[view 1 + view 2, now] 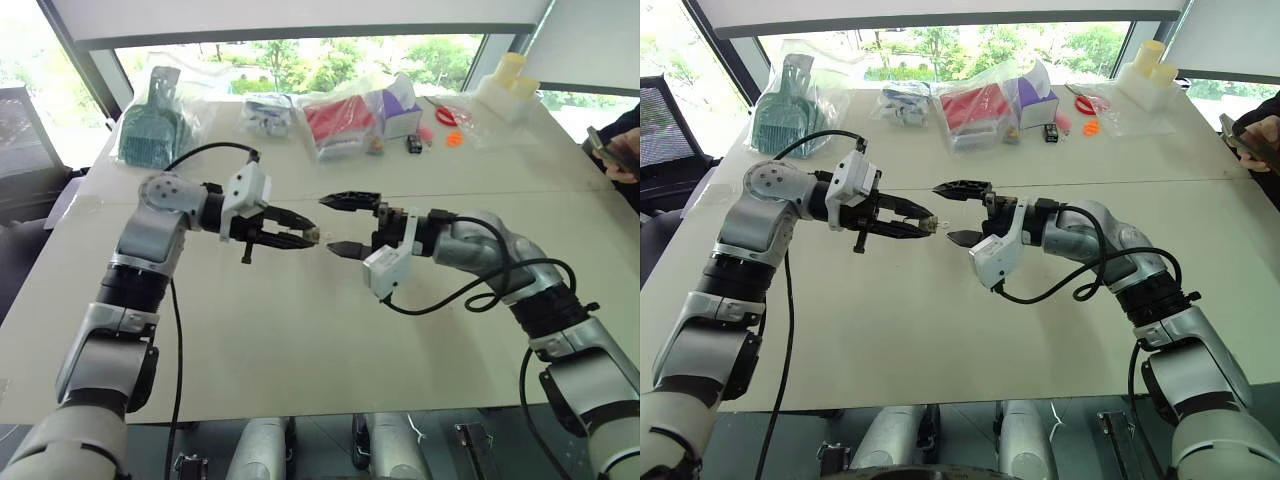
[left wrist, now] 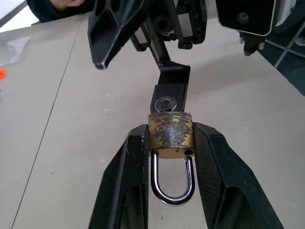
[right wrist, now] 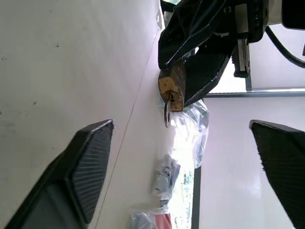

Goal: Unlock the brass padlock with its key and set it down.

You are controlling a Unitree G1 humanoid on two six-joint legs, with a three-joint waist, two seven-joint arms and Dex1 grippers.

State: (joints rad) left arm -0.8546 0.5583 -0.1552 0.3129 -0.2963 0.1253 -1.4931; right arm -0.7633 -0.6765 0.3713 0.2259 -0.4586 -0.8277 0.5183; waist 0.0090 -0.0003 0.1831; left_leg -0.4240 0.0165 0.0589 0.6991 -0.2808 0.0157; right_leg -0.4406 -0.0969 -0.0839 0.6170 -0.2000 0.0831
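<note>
The brass padlock (image 2: pixel 170 134) was clamped between the left gripper (image 1: pixel 300 234) jaws above the worktop (image 1: pixel 300 340), shackle back between the fingers. The key (image 3: pixel 166 112) was seated in its outward face, pointing at the right gripper (image 1: pixel 345 224), whose jaws stood wide and empty, just beside the key head.

Left gripper (image 1: pixel 300 237) clamping padlock (image 1: pixel 312 236) above table (image 1: pixel 300 340), tips pointing toward 3 o'clock. Right gripper (image 1: pixel 335 224) facing it from 3 o'clock, jaws gaping wide. Bags (image 1: pixel 345 118) lying at 12 o'clock.
</note>
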